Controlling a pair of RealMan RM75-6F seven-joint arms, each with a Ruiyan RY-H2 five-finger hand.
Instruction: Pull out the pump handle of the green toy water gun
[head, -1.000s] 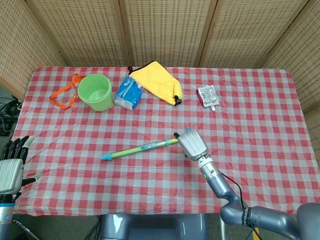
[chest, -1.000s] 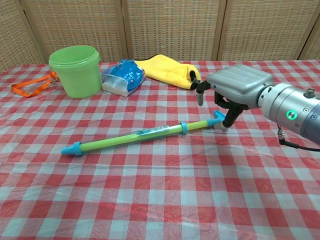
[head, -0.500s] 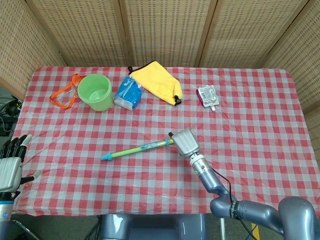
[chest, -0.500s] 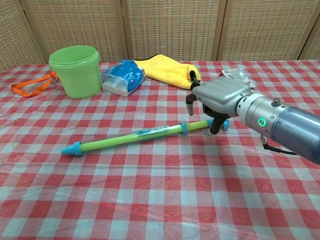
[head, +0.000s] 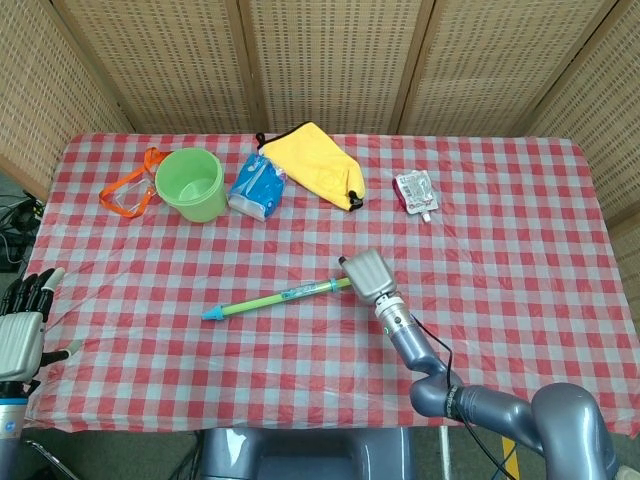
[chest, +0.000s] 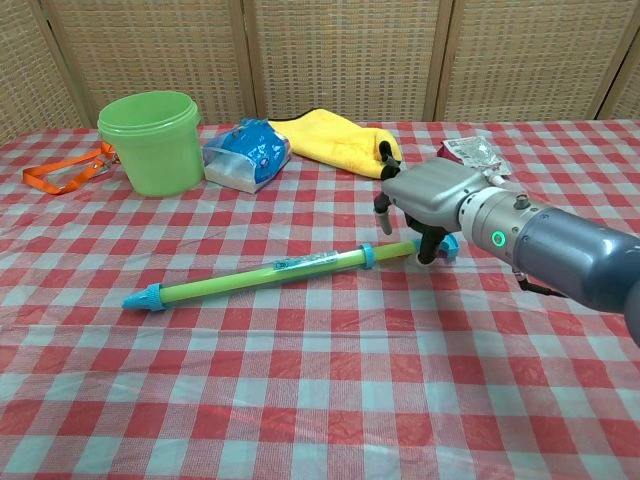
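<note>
Over the pump handle (chest: 446, 246) – right hand (chest: 425, 195) palm-down, fingers curled

The water gun (chest: 280, 268) lies flat on the checked surface (chest: 300, 400), its long green barrel running from a blue tip at about 8 o'clock up to the pump handle (chest: 446, 246) at 2 o'clock. The right hand (chest: 432, 198) sits over that handle end, palm down, fingers (chest: 429, 246) curled down over the blue handle but not yet closed around it. At 10 o'clock from the gun stands a green bucket (chest: 152, 141), with an orange strap (chest: 62, 172) just beside it. A blue packet (chest: 243, 153) and a yellow bag (chest: 335, 140) lie at 12 o'clock, and a small pouch (chest: 468, 152) lies behind the hand.
</note>
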